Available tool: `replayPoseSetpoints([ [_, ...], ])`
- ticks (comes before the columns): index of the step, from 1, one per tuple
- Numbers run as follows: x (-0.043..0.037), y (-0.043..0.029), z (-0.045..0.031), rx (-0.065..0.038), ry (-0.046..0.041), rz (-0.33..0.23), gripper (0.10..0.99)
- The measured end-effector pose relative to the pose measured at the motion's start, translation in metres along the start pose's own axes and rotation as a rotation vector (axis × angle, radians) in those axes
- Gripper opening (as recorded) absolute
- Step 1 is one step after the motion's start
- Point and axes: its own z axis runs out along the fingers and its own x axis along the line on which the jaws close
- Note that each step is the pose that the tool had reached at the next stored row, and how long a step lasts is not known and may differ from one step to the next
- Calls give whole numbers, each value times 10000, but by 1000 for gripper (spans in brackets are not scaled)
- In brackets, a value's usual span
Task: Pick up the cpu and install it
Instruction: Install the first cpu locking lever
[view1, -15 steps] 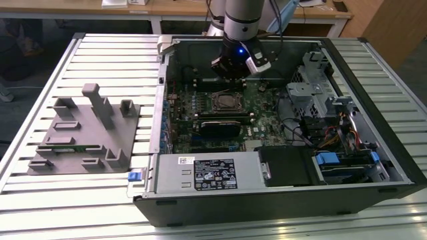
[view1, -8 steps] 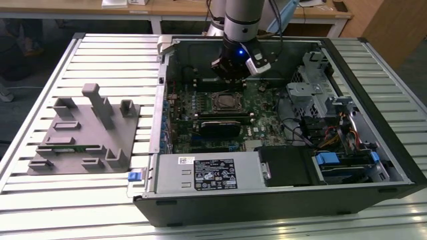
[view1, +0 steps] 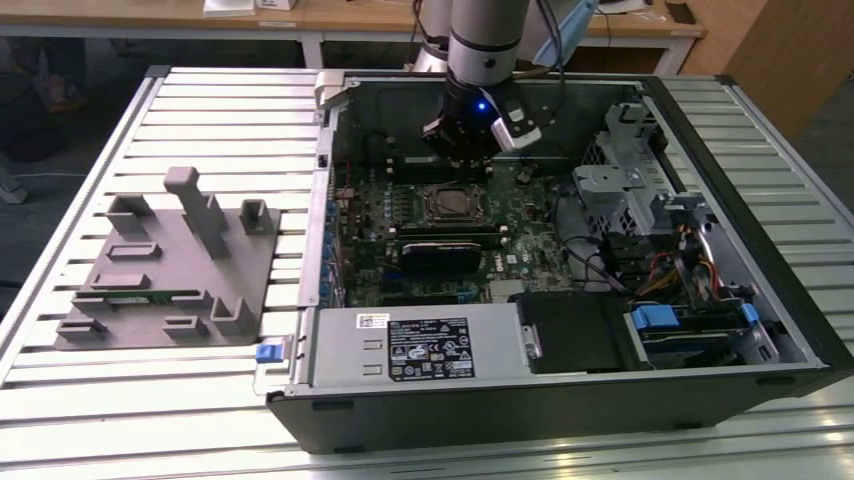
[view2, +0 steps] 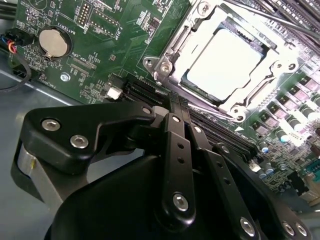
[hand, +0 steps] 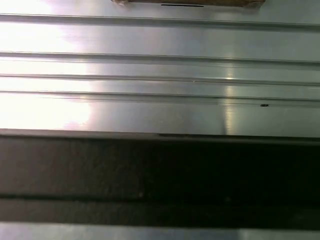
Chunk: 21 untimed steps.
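open computer case — cpu (seated in socket) just beyond empty gripper, fingers together.

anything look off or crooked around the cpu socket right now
Nothing stands out. The cpu lies flat and square inside the socket frame on the motherboard, with the gripper above the board beside it.
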Motion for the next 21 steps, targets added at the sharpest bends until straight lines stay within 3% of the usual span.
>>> replayPoseSetpoints([
  [10,-2,-6,80,2,2,0,106],
  [21,-2,-2,33,4,1,-1,106],
])
